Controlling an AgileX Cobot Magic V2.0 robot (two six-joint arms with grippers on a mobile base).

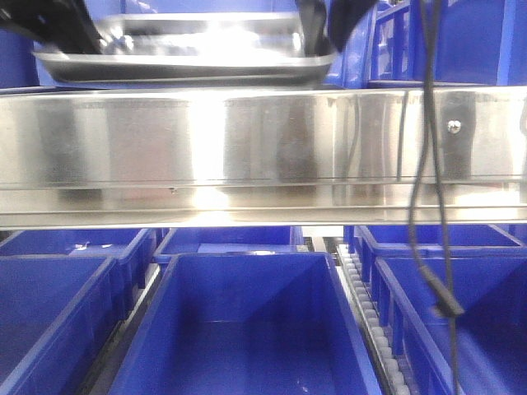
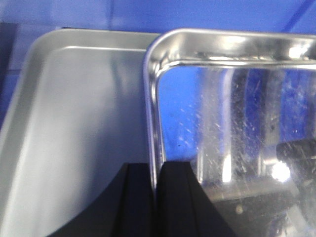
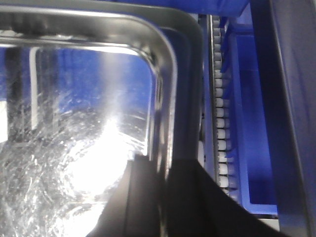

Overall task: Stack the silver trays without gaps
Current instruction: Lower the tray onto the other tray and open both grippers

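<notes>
The left pincer (image 2: pixel 153 197) and right pincer (image 3: pixel 163 197) each clamp a rim of the top tray (image 2: pixel 237 123). The lower tray (image 2: pixel 74 138) shows wide beyond the left grip and barely beyond the right, so I'd shift the top one leftward.

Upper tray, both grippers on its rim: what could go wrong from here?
In the left wrist view the upper tray sits offset from the lower tray; released now, it would likely rest askew.
The left gripper and right gripper pinch only the thin rim, so it may slip.
The dangling cable might snag during the move.
</notes>
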